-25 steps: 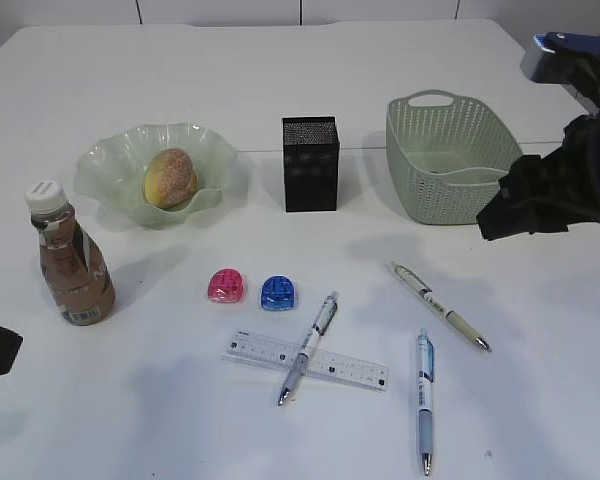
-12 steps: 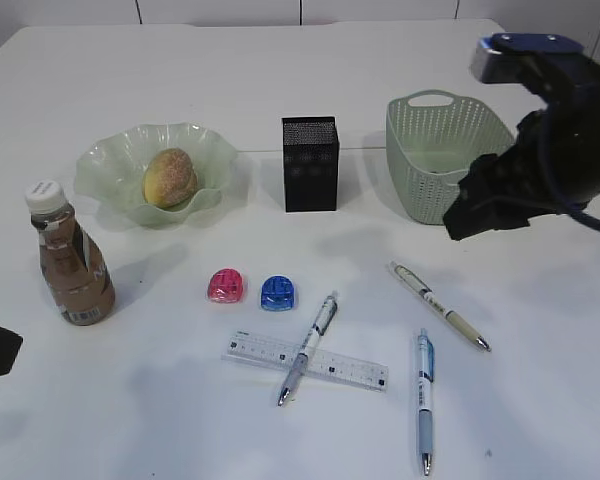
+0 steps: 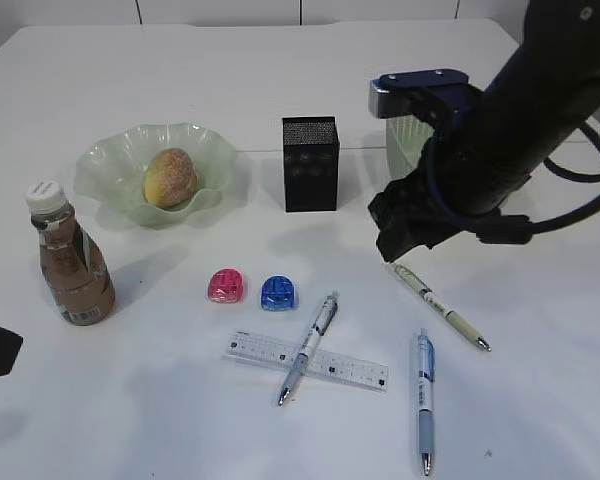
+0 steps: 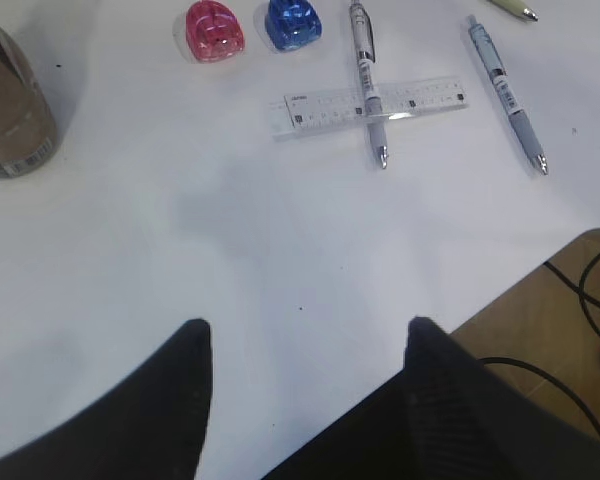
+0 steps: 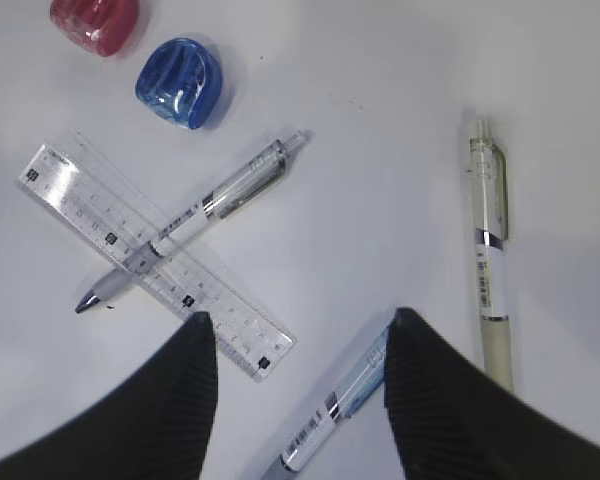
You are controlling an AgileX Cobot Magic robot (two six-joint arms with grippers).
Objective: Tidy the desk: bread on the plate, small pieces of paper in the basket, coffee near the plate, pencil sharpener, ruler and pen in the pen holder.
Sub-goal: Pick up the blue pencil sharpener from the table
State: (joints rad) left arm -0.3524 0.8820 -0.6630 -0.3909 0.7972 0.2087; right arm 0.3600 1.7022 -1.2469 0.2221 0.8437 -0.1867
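Observation:
Bread (image 3: 170, 177) lies on the green plate (image 3: 108, 155). The coffee bottle (image 3: 70, 262) stands at the left. The black pen holder (image 3: 310, 163) stands at the centre back. Pink (image 3: 226, 286) and blue (image 3: 277, 292) sharpeners lie in the middle. A pen (image 3: 310, 345) lies across the clear ruler (image 3: 352, 369). A pale pen (image 3: 440, 305) and a blue pen (image 3: 424, 398) lie to the right. My right gripper (image 3: 400, 240) is open and empty above the pens; the wrist view shows it (image 5: 298, 322) over the ruler's end (image 5: 150, 260) and the blue pen (image 5: 335, 405). My left gripper (image 4: 305, 330) is open and empty at the front left. No paper pieces show.
The green basket (image 3: 400, 138) is mostly hidden behind my right arm. In the left wrist view the table's front edge (image 4: 500, 300) runs beside the gripper, with cables below. The bottle (image 4: 10, 120) stands at that view's left.
My right arm has swung left from beside the basket to over the pens in the middle right. The left arm and the objects have not moved.

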